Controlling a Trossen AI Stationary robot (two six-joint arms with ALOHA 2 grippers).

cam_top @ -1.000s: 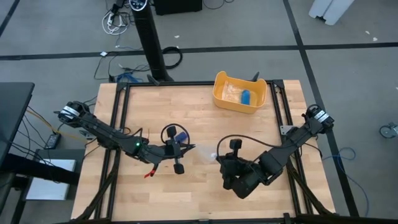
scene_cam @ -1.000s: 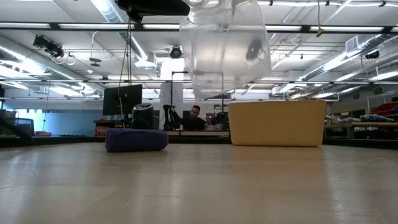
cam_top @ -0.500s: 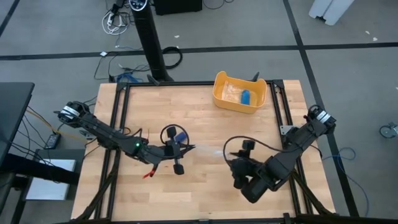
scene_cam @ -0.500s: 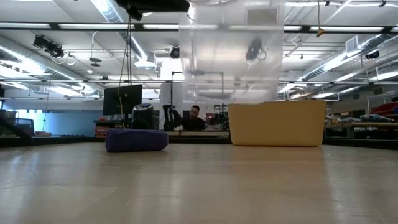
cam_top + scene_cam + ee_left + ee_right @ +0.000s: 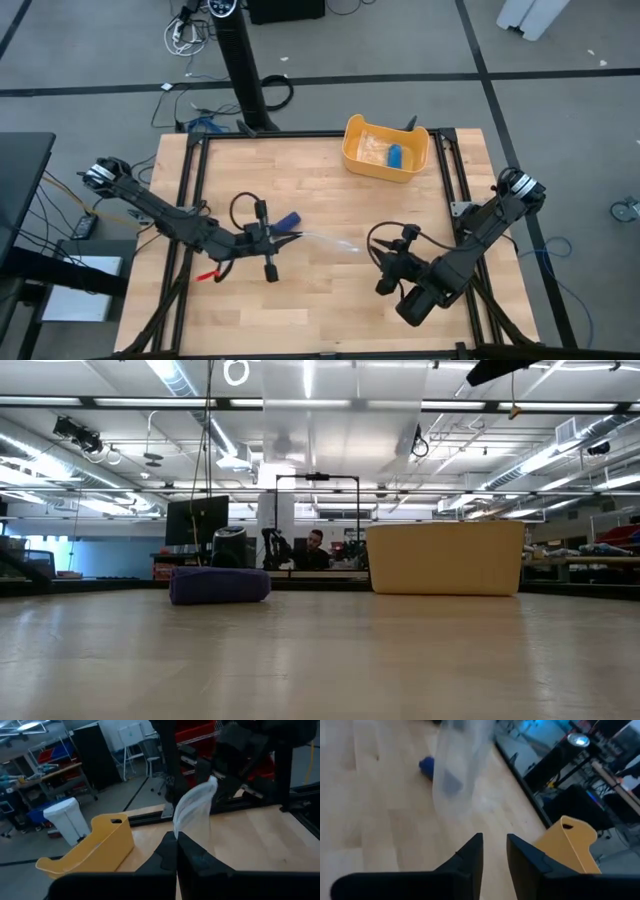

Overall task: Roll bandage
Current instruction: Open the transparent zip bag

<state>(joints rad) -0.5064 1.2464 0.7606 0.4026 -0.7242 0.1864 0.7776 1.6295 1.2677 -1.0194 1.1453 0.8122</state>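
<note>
Pinching one end of a clear plastic wrapper (image 5: 325,240), the left gripper (image 5: 286,236) is hovering over the middle of the wooden table (image 5: 320,170), its fingers pressed together on the film. In the left wrist view the wrapper (image 5: 194,815) is rising as a pale, see-through sheet straight out of the closed fingertips (image 5: 176,842). The wrapper is stretching from there toward the right side of the table, and in the low view it is hanging as a faint, wide sheet (image 5: 345,420) above the tabletop.

Facing it from the right-hand near part of the table, the right gripper (image 5: 384,272) is standing apart from the wrapper's far end. Its fingers (image 5: 470,856) are spread a little, with a bare gap between them, and nothing is sitting in that gap; the wrapper (image 5: 457,770) is floating ahead of them, untouched.

Rolled into a short dark-blue cylinder, the bandage (image 5: 289,219) is lying on the table just beside the left gripper. In the low view it is resting flat on the wood (image 5: 220,585), and in the right wrist view it is showing as a small blue lump (image 5: 427,766) partly behind the wrapper.

At the far right part of the table, a yellow plastic tub (image 5: 360,150) is sitting well apart from both grippers. Inside it are lying a crumpled clear packet (image 5: 373,146) and a small blue item (image 5: 396,155), side by side.
</note>
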